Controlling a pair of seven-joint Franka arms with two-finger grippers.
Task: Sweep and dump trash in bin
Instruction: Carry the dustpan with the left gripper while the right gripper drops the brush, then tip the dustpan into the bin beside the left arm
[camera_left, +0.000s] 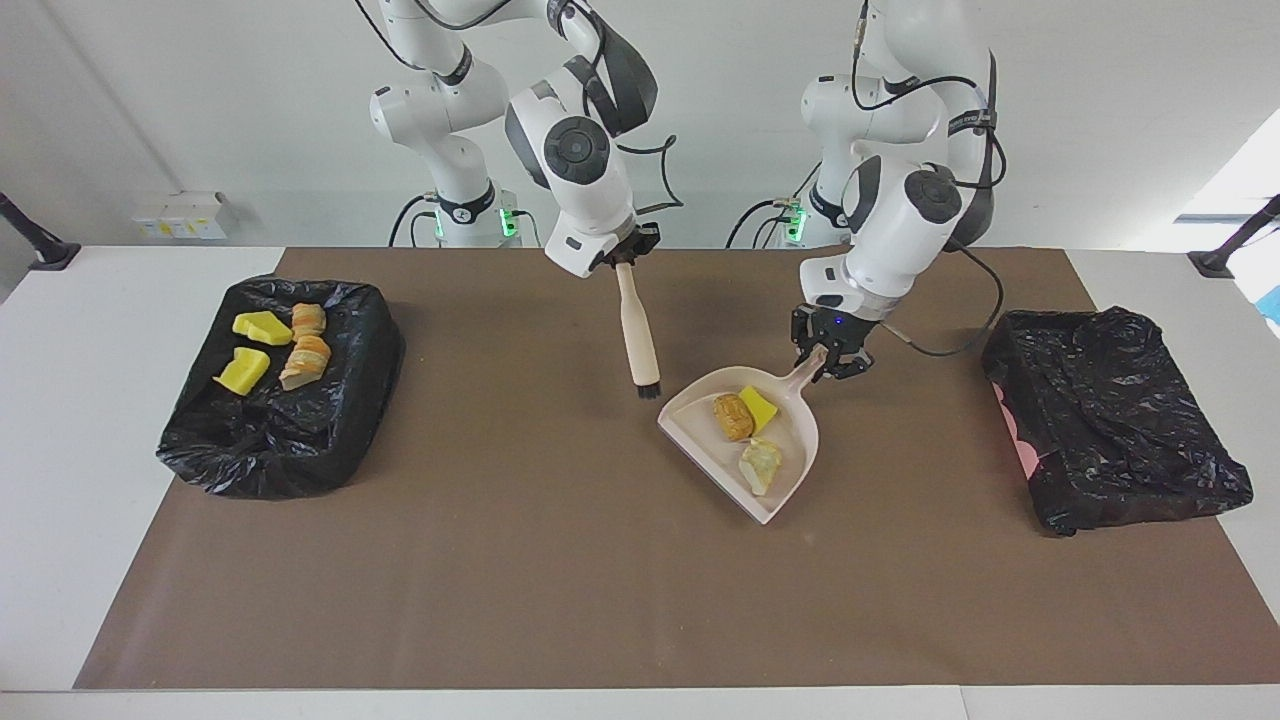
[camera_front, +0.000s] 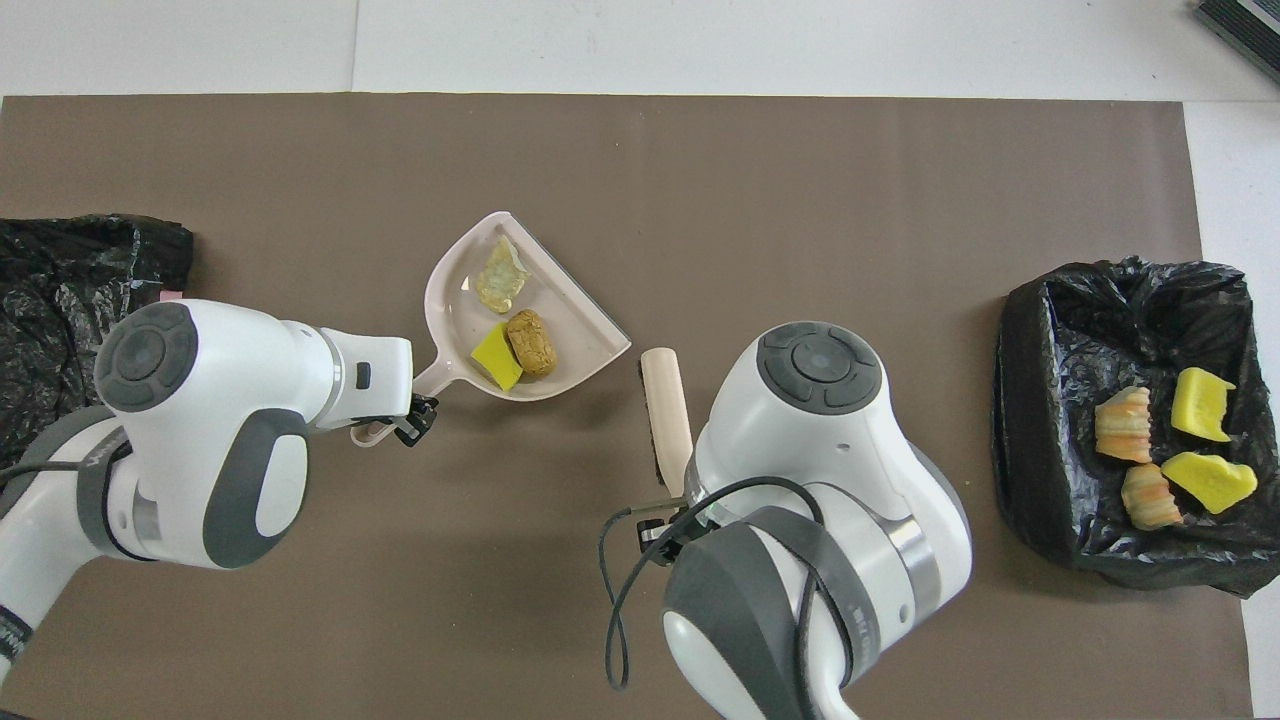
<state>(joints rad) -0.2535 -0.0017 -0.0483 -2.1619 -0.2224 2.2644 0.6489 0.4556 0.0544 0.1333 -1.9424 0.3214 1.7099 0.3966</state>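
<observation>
A beige dustpan hangs by its handle from my left gripper, which is shut on the handle over the middle of the brown mat. Three pieces of trash lie in the pan: a brown lump, a yellow sponge chunk and a pale lump. My right gripper is shut on the top of the beige brush. The brush hangs bristles down, clear of the pan. Seen from overhead, the wrist hides that gripper.
A black-lined bin at the right arm's end of the table holds several yellow and orange-brown scraps. A second black bag lies at the left arm's end. A brown mat covers the table.
</observation>
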